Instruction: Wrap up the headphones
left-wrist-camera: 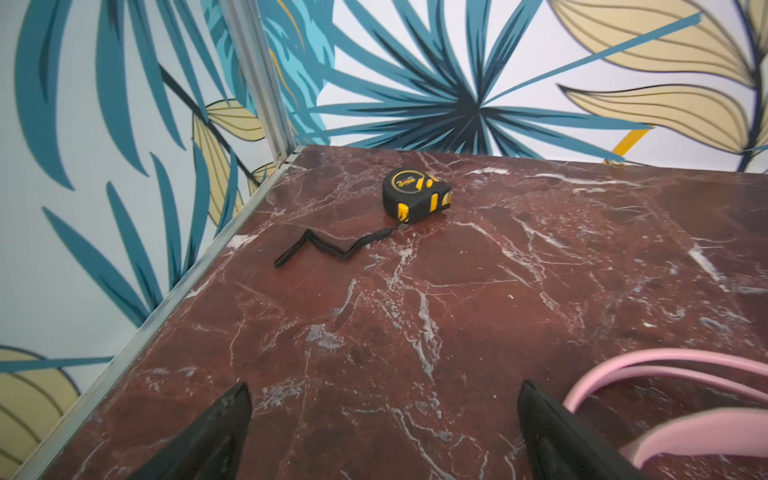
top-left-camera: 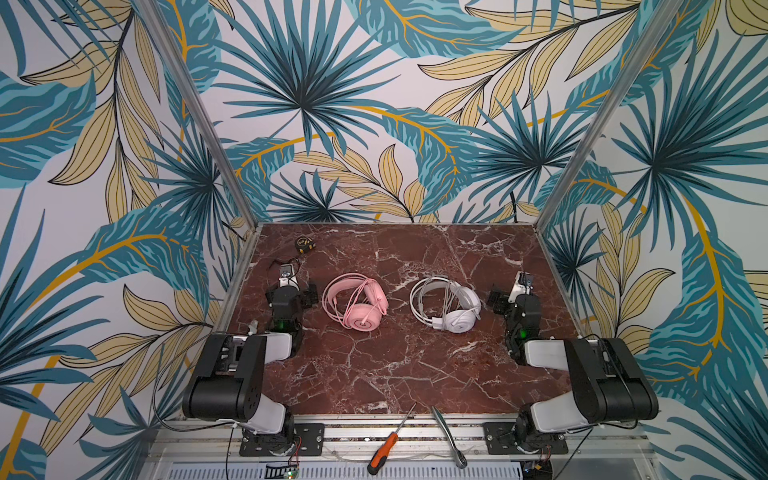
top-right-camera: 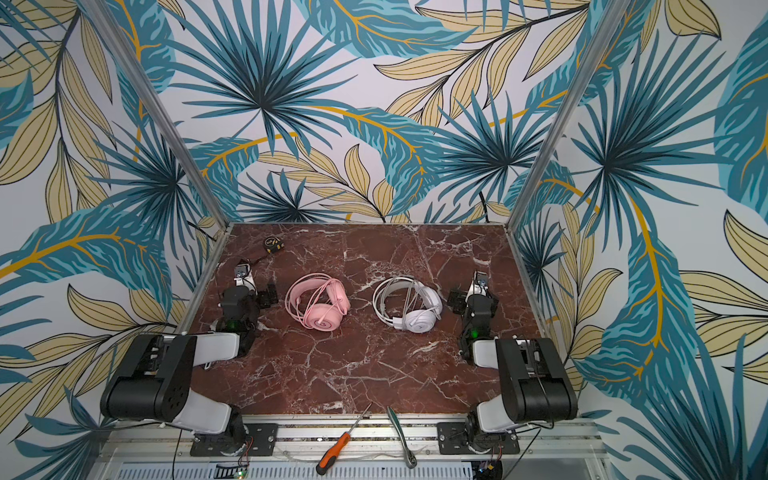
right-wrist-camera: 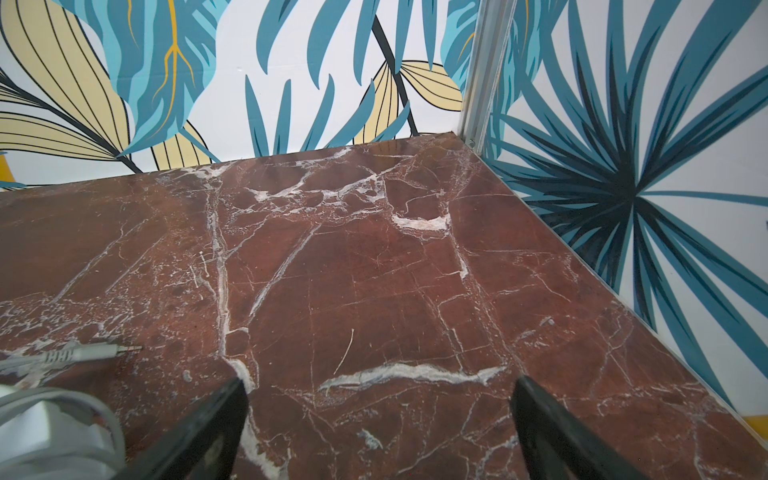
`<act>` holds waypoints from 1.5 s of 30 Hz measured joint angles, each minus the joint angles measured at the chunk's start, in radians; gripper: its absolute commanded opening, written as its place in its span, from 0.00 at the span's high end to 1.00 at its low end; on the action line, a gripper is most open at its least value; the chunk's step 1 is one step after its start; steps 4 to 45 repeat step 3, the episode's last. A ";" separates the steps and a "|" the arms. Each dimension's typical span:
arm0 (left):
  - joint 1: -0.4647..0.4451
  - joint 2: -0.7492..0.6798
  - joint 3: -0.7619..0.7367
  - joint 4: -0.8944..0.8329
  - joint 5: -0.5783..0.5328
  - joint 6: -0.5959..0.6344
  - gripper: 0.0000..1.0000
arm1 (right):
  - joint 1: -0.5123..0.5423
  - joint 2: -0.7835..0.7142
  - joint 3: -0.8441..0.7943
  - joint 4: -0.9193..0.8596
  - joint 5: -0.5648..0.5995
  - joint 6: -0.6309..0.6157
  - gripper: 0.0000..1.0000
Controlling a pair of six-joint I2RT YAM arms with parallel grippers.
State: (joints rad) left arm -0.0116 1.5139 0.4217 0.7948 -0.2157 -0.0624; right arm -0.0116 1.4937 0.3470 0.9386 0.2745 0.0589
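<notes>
Closest to you, a screwdriver [top-left-camera: 386, 451] and a wrench [top-left-camera: 449, 436] lie across the front edge of the table [top-left-camera: 395, 374]. They're well clear of the work, so leave them alone.

Mid-table, both arms sit out at the sides. The left gripper [left-wrist-camera: 382, 390] is wide open with nothing in it, and the pink headphones [top-left-camera: 361, 318] are just beside it. The right gripper [right-wrist-camera: 379, 384] is also wide open and empty, next to the white headphones [top-left-camera: 457, 322].

Both headsets lie flat with cable looped loosely over band and cups, so I'd guess the wrapping needs tightening rather than starting over. The white plug [right-wrist-camera: 99, 353] lies free on the table near your right gripper. I'd pinch the cord just behind that plug and pin the headset with the other arm so it doesn't skate on the slick top. Keep the turns snug but don't yank.

The tape measure [top-left-camera: 304, 244] in the far left corner is well out of the way.
</notes>
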 measured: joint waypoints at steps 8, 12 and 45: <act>0.004 0.003 -0.007 -0.001 0.032 0.007 0.00 | 0.000 0.000 0.000 0.000 0.000 0.000 0.00; 0.004 0.003 -0.007 -0.001 0.032 0.007 0.00 | 0.000 0.000 0.000 0.000 0.000 0.000 0.00; 0.004 0.003 -0.007 -0.001 0.032 0.007 0.00 | 0.000 0.000 0.000 0.000 0.000 0.000 0.00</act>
